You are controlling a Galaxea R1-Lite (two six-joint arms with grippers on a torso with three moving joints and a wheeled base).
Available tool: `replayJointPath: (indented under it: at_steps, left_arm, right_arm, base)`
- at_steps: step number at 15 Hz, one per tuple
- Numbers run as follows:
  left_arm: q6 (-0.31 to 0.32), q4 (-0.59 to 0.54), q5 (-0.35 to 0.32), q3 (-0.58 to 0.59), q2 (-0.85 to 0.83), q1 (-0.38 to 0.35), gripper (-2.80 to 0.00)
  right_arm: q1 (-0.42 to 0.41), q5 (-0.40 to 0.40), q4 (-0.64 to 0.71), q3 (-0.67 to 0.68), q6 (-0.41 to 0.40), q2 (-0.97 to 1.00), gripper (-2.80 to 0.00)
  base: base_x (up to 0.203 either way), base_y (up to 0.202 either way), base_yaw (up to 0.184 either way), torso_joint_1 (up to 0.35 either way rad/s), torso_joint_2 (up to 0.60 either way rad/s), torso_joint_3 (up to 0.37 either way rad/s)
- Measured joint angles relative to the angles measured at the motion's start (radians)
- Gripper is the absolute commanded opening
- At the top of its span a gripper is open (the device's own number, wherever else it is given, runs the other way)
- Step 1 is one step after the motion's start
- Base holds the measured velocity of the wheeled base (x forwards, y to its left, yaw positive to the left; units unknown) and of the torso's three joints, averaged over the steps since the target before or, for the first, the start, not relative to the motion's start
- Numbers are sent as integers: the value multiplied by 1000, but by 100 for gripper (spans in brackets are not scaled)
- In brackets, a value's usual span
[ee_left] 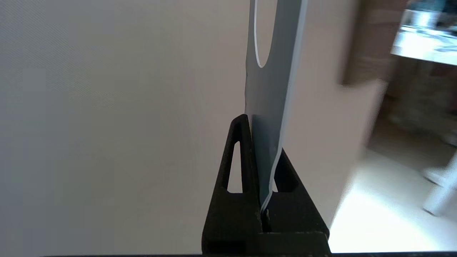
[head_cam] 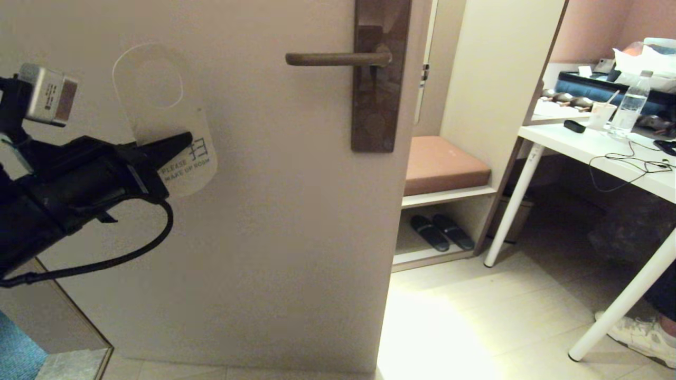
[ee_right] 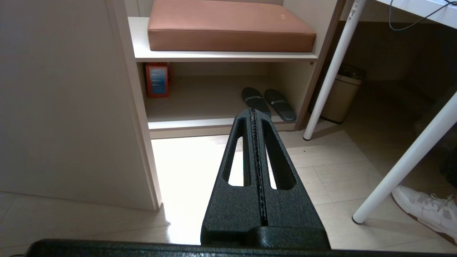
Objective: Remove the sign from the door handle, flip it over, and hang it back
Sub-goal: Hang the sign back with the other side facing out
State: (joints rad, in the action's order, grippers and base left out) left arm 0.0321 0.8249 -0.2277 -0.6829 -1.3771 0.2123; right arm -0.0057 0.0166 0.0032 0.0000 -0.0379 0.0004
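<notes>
My left gripper [head_cam: 182,141] is shut on the lower part of the sign [head_cam: 158,100] and holds it upright in front of the door, well left of the door handle [head_cam: 338,58]. The sign's pale face with "PLEASE MAKE UP ROOM" faces me, its round hole at the top. The left wrist view shows the sign [ee_left: 273,78] almost edge-on with its slate-blue side, clamped between the black fingers [ee_left: 239,157]. The handle is bare on its dark backplate [head_cam: 379,79]. My right gripper [ee_right: 253,113] is shut and empty, held level well above the floor, out of the head view.
The pale door [head_cam: 274,221] fills the left and middle. Past its right edge stand a shelf unit with a brown cushion [head_cam: 443,164] and slippers [head_cam: 441,232], a white table [head_cam: 597,148] with a bottle and cables, and a person's shoe [head_cam: 641,335].
</notes>
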Motion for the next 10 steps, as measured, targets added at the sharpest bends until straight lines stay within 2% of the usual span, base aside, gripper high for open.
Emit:
replayJointPath:
  at_steps: [4, 7, 10]
  left_arm:
    - [5, -95, 87, -105, -56, 46, -280]
    - [5, -161, 159, -168, -68, 113, -280]
    - [5, -183, 225, -210, -70, 173, -280]
  right_arm:
    - [0, 1, 0, 0, 0, 0, -280]
    - [0, 0, 0, 0, 0, 0, -280]
    - [0, 1, 0, 0, 0, 0, -280]
  base:
    - [0, 0, 0, 0, 0, 0]
    - [0, 0, 0, 0, 0, 0]
    - [0, 0, 0, 0, 0, 0]
